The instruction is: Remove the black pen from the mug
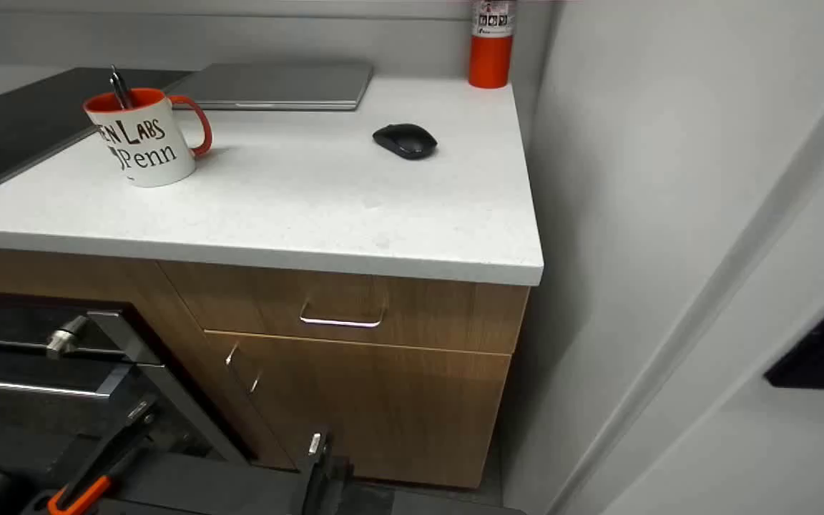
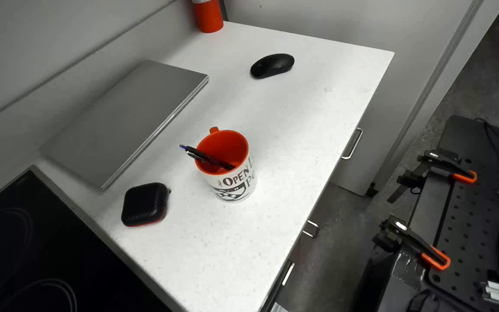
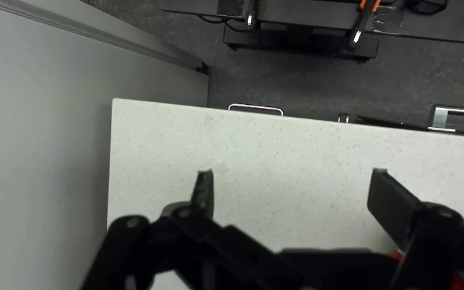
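The white mug point(image 1: 144, 146) with red interior and red handle stands upright on the white counter; it also shows in an exterior view point(image 2: 236, 184). The black pen point(image 1: 121, 89) stands leaning in the mug, its upper end above the rim; it also shows in an exterior view point(image 2: 208, 159). My gripper point(image 3: 292, 173) shows only in the wrist view. Its fingers are wide apart with nothing between them, over bare counter. A small red part, probably the mug's handle point(image 3: 397, 255), shows beside the right finger; the rest is hidden behind the gripper. The pen is hidden there.
A black mouse point(image 1: 406, 141), a closed grey laptop point(image 1: 276, 84) and a red canister point(image 1: 489, 61) are on the counter. A small black case point(image 2: 144, 203) lies between mug and black cooktop point(image 2: 28, 251). A grey wall point(image 3: 46, 141) borders the counter's end.
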Robot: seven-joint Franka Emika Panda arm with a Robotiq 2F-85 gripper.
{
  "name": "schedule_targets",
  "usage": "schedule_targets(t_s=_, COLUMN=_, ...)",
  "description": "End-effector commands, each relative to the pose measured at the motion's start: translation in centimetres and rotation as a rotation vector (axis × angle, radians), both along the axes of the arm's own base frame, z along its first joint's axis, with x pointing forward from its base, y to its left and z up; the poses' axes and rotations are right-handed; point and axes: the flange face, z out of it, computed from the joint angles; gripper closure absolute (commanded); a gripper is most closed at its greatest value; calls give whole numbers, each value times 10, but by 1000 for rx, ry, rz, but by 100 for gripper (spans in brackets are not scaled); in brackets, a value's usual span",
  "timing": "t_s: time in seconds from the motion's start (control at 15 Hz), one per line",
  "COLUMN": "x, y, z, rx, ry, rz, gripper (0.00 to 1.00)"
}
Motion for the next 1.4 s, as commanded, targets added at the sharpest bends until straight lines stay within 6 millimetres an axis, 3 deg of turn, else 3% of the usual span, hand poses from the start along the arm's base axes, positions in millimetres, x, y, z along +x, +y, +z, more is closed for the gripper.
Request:
schedule_targets(t_s=0.0, x=0, y=0, z=0, rx=0, ry=2, rz=0, gripper=0)
schedule_targets(t_s=0.33, x=2, y=1, z=-14, rx=22, ry=-11, rz=-20, gripper=0)
schedule_targets(t_s=1.0, x=9, y=-11, z=-98, rx=328, ry=-245, rz=-321, gripper=0)
schedule_targets(t_s=1.13, x=7, y=-7, z=-103, rx=398, ry=-152, rz=-236, gripper=0)
schedule_targets(t_s=1.2, x=10, y=-9, z=-102, rx=330, ry=-190, rz=-263, gripper=0)
schedule_targets(t_s=1.33, x=8, y=-7, z=-104, rx=360, ry=-170, rz=-248, gripper=0)
